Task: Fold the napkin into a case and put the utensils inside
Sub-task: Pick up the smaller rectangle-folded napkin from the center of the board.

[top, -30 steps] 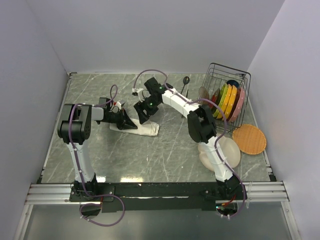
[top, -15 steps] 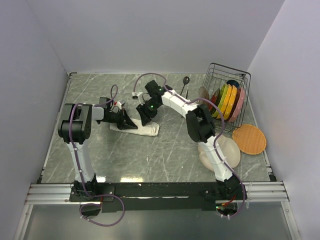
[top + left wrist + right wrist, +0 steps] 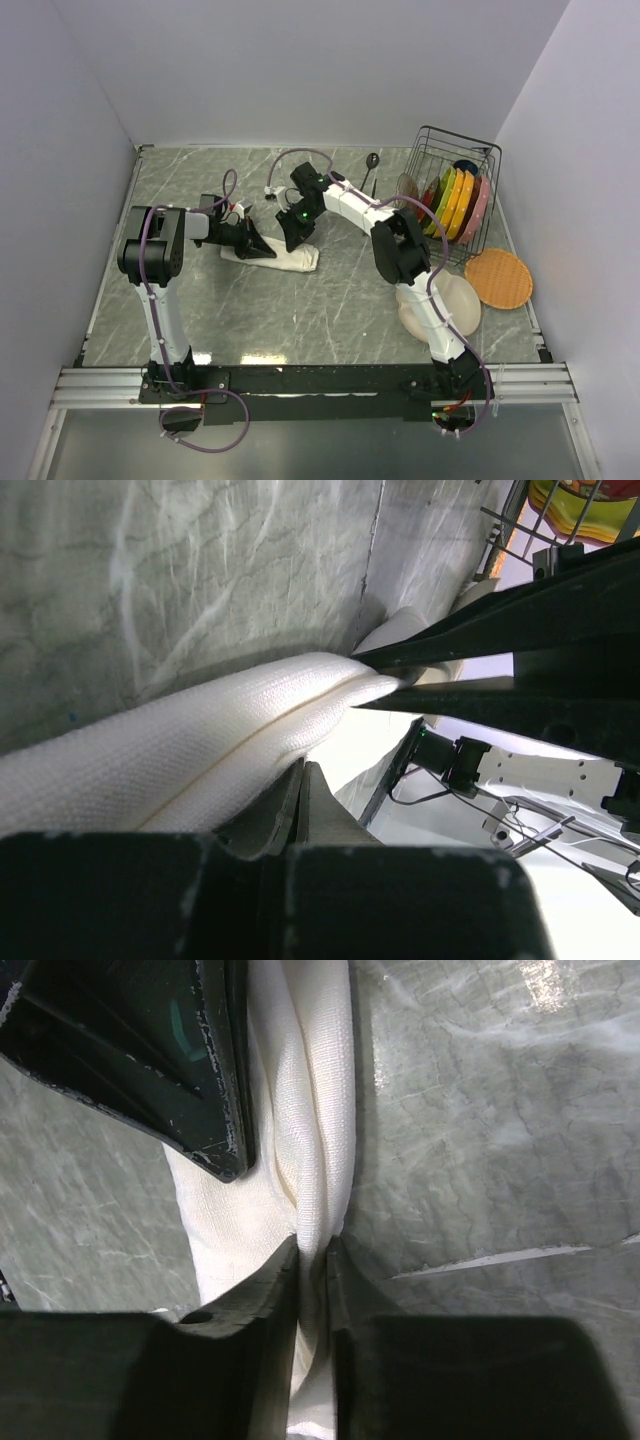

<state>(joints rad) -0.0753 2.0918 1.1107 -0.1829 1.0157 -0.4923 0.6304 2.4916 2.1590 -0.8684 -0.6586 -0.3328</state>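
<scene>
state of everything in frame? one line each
napkin, folded into a thick bundle, gripped by both hands
left hand, shut on napkin
right hand, shut on napkin
spoon, lying loose, outside the napkin
racked plates, standing upright
orange plate, lying flat

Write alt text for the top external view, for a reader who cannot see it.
On a grey marbled table, the left gripper and right gripper are down on a folded cream napkin. A spoon lies near the far edge; a wire rack of colourful plates stands far right.
</scene>
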